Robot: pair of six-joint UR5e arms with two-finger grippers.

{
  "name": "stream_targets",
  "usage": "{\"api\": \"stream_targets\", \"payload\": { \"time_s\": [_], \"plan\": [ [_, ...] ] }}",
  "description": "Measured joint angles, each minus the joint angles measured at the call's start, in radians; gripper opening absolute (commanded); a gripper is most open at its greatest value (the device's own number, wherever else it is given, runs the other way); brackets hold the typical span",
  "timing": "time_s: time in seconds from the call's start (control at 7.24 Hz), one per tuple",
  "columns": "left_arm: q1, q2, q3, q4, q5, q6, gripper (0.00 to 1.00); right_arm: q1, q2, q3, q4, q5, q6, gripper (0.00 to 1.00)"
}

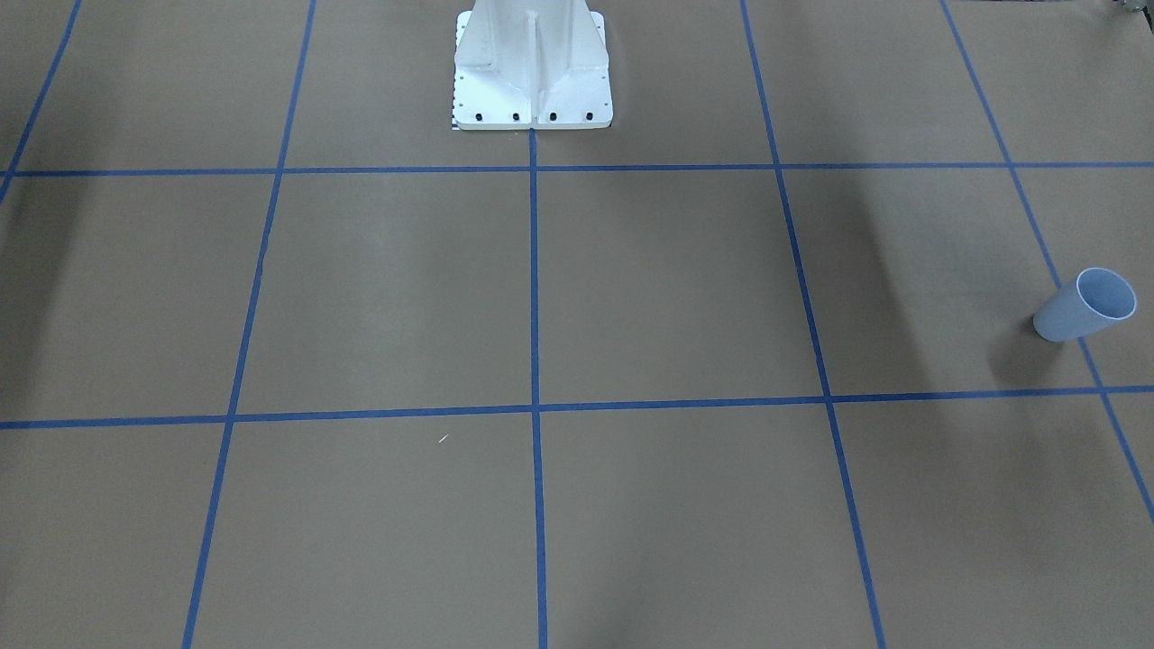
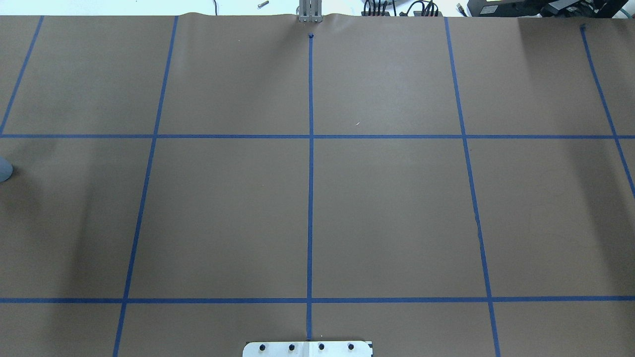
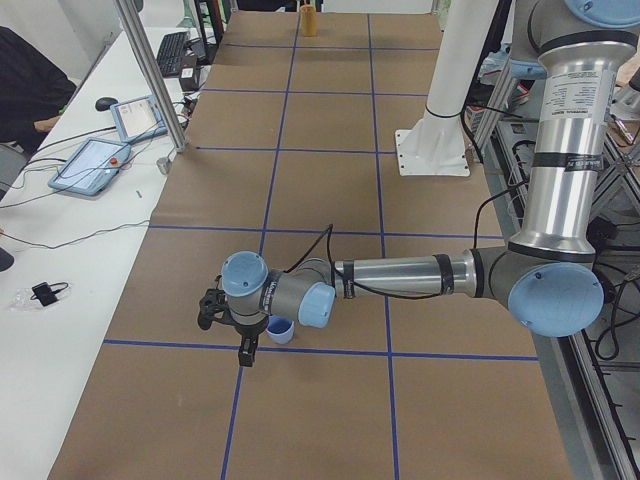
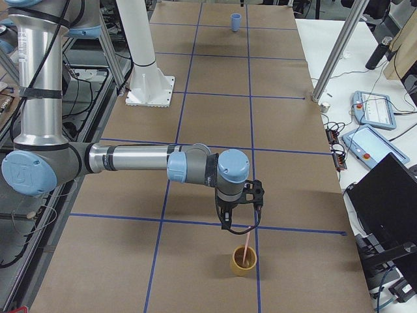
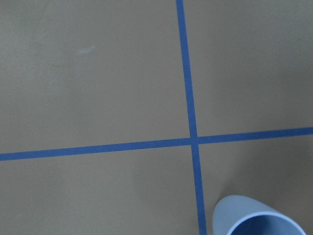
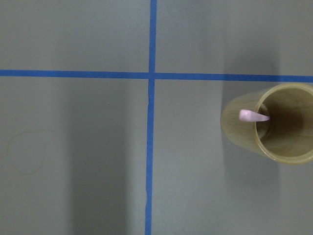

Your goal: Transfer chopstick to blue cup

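The pale pink chopstick point(image 4: 248, 252) stands tilted in a yellow cup point(image 4: 244, 261) near the table's end; from above, its tip point(image 6: 252, 116) leans on the yellow cup's point(image 6: 276, 125) rim. My right gripper point(image 4: 240, 220) hovers just above and beside that cup. The blue cup point(image 1: 1086, 305) stands upright at the other end of the table, also visible as blue cup point(image 3: 281, 330) and blue cup point(image 5: 259, 219). My left gripper point(image 3: 226, 335) hangs close beside it. Both grippers are open. No fingers appear in the wrist views.
Brown paper with a blue tape grid point(image 2: 310, 136) covers the table. The white robot base point(image 1: 532, 68) stands at the middle of the near edge. Tablets and cables point(image 3: 95, 160) lie on a side bench, with a metal post point(image 3: 165, 95) at the table's far edge.
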State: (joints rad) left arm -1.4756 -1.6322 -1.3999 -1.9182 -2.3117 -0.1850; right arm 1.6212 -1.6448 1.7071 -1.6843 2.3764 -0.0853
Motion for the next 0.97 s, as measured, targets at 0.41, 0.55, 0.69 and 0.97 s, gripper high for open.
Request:
{"api": "stream_targets", "payload": {
  "time_s": [0.41,0.55,0.69,0.97],
  "plan": [
    [0.040,0.008,0.005,-0.016,-0.066,-0.022,0.98,0.000,-0.001,0.003,0.000,0.021,0.001,1.00],
    [0.062,0.012,0.005,-0.017,-0.073,-0.022,0.98,0.000,-0.001,0.002,0.000,0.020,0.000,1.00],
    [0.077,0.017,0.005,-0.020,-0.076,-0.021,0.98,0.000,-0.001,0.002,0.000,0.020,0.001,1.00],
    [0.092,0.032,0.007,-0.027,-0.075,-0.016,0.98,0.000,0.000,0.002,0.000,0.013,0.001,1.00]
  ]
}}
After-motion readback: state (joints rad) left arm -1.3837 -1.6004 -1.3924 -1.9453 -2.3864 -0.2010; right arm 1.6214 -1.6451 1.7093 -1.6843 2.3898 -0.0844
